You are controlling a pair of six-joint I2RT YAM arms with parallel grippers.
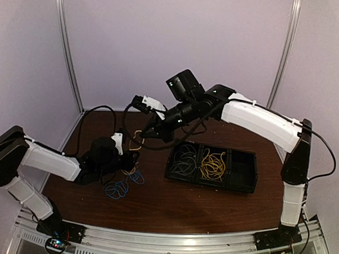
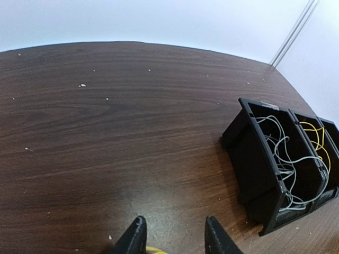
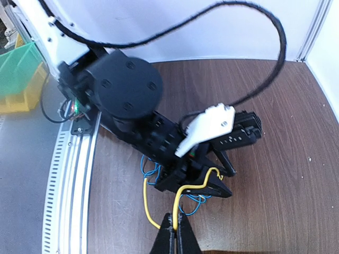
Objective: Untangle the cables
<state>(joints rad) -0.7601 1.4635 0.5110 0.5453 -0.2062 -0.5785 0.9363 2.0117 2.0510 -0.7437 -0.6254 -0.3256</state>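
Note:
My right gripper (image 3: 174, 228) is shut on a yellow cable (image 3: 183, 193) and holds it just above the table. The cable arches up and drapes over one finger of my left gripper (image 3: 224, 178). In the left wrist view the left gripper (image 2: 176, 238) has its jaws apart, with a bit of yellow cable (image 2: 153, 250) low between them at the frame's edge. Blue cables (image 1: 121, 187) lie looped on the table under and beside the left gripper (image 1: 130, 157). From above, the right gripper (image 1: 142, 135) sits just behind the left one.
A black tray (image 1: 243, 186) with three compartments stands right of centre. Pale grey cables (image 1: 185, 158) fill its left compartment and yellow cables (image 1: 213, 165) the middle one. A thick black arm cable (image 3: 254, 16) loops overhead. Green and yellow bins (image 3: 18, 74) sit beyond the table's front rail.

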